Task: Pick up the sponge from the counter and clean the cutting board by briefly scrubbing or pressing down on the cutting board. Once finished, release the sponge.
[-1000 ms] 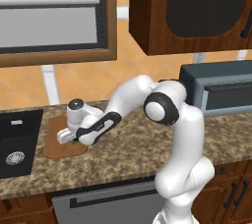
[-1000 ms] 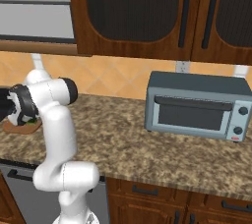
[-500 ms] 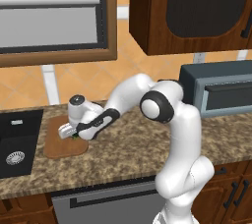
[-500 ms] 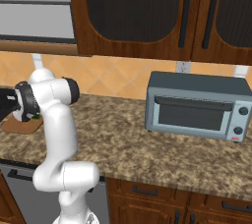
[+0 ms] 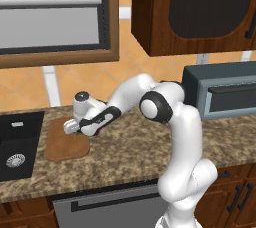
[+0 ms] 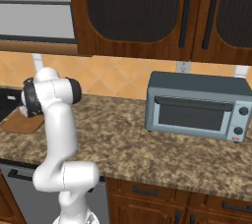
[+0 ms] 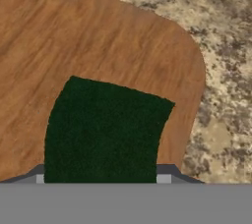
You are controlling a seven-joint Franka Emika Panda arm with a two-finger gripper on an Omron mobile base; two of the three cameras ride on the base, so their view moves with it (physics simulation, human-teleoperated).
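Dark green and finely textured, the sponge (image 7: pixel 106 132) is seen in the hand view as a flat block with curved side edges, its long axis appearing to run away from the camera over the cutting board (image 7: pixel 98 46), though its near end is cut off and its full length cannot be judged. It is clamped between the fingertips (image 7: pixel 164 178) of the gripper (image 7: pixel 102 179), which is closed to the sponge's width, above the board's rounded corner near the speckled granite counter (image 7: pixel 221 46). In the left base view the gripper (image 5: pixel 73 127) is held over the far right part of the brown wooden board (image 5: pixel 62 147), which lies beside the black sink basin (image 5: pixel 17 144).
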